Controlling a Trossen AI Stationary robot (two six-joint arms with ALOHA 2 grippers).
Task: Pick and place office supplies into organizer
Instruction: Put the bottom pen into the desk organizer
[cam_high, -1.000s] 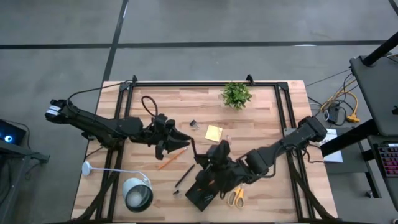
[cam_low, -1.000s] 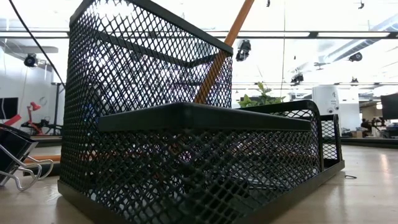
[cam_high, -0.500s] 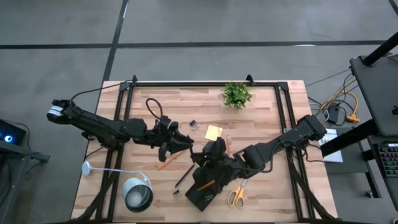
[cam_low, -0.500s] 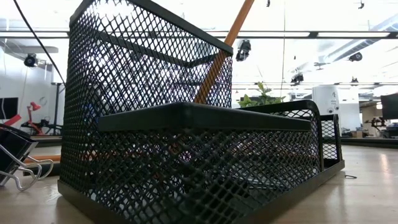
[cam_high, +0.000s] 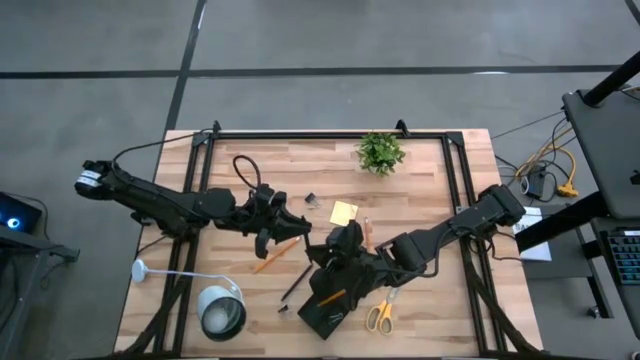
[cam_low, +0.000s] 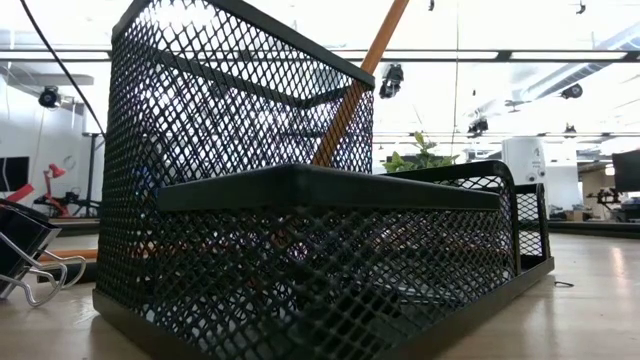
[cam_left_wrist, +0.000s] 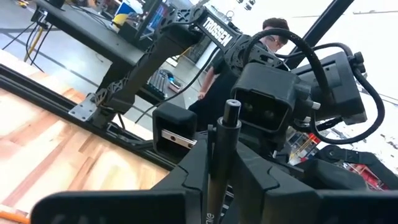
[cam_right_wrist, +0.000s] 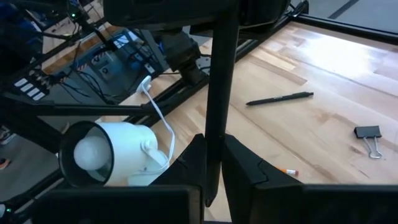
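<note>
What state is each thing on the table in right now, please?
black pen: held by both grippers
left gripper: shut on black pen
right gripper: shut on black pen
organizer: upright, orange pencil leaning inside
scissors: lying on table
sticky-note pad: flat on table
potted plant: upright

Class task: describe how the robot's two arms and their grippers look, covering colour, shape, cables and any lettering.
Both arms are dark, slim and jointed. The left arm has a pale end piece at its outer end and a black cable looping above its gripper. The right arm ends in a boxy black gripper. The left wrist view shows white lettering, TROSSEN.
</note>
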